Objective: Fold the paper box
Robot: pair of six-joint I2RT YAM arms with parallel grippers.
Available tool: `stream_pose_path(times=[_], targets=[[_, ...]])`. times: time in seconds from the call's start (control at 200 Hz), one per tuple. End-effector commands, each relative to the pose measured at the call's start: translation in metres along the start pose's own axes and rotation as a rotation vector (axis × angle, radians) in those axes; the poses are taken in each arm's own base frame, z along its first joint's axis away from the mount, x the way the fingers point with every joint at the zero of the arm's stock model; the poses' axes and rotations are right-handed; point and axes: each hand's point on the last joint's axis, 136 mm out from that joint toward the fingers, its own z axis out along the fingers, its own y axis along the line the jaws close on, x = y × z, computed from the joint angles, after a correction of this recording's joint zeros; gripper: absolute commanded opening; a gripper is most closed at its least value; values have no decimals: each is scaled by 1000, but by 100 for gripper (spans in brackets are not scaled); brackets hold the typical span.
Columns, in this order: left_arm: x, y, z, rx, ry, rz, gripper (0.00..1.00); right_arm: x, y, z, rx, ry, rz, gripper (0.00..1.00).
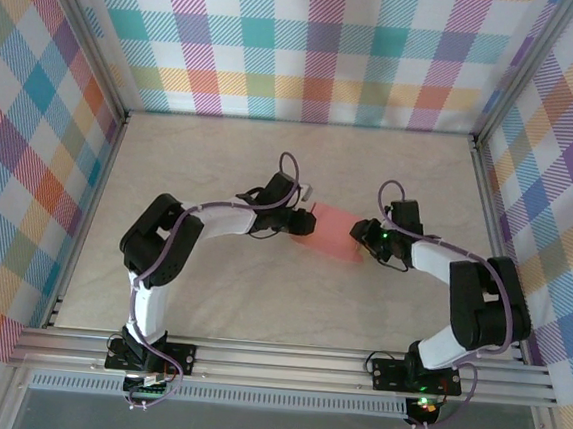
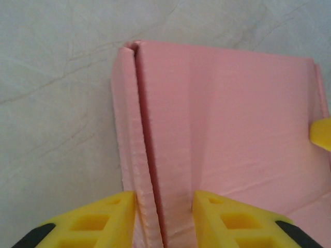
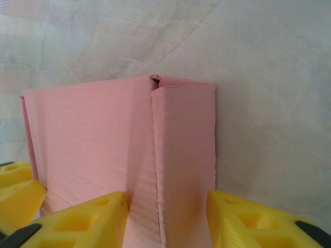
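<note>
**Both grippers on the ends of the pink box**

At the left, the left arm arcs from its base up to the middle of the table [image 1: 209, 298]. The left gripper [image 1: 301, 219] sits at the left end of the paper box [image 1: 333, 234]. In the left wrist view its yellow fingers [image 2: 103, 225] are part open around the folded-over side flap, one on each side of the crease.

The paper box lies flat at mid-table between the two grippers. It is a salmon-pink panel with a narrow flap turned up along each end.

At the right end, the right gripper [image 1: 365, 231] meets the box from the opposite side. In the right wrist view its fingers [image 3: 243, 217] are part open around that end's folded flap, with card filling the gap between them.
</note>
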Motion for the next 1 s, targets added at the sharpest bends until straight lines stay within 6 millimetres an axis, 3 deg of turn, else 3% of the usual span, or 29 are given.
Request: stream_pose_path(times=[0.0, 0.15, 0.295, 0.47, 0.63, 0.765, 0.995], targets=[[11, -11, -15, 37, 14, -23, 37, -5, 9, 6, -10, 34, -68, 45], [18, -5, -30, -12, -13, -12, 40, -19, 19, 10, -3, 40, -132, 53], [8, 5, -45, -92, -67, 18, 42, -37, 28, -3, 9, -29, -174, 61], [-7, 6, -53, -118, -117, 37, 62, -45, 22, -29, 67, -119, -200, 76], [-19, 9, -40, -109, -113, 10, 75, -31, 16, -29, -31, -73, -84, 84], [-19, 16, -24, -119, -102, -50, 69, -22, 14, -21, -130, -23, 18, 84], [-13, 18, -11, -20, -91, -163, 48, -18, 16, -10, -174, 22, 42, 84]])
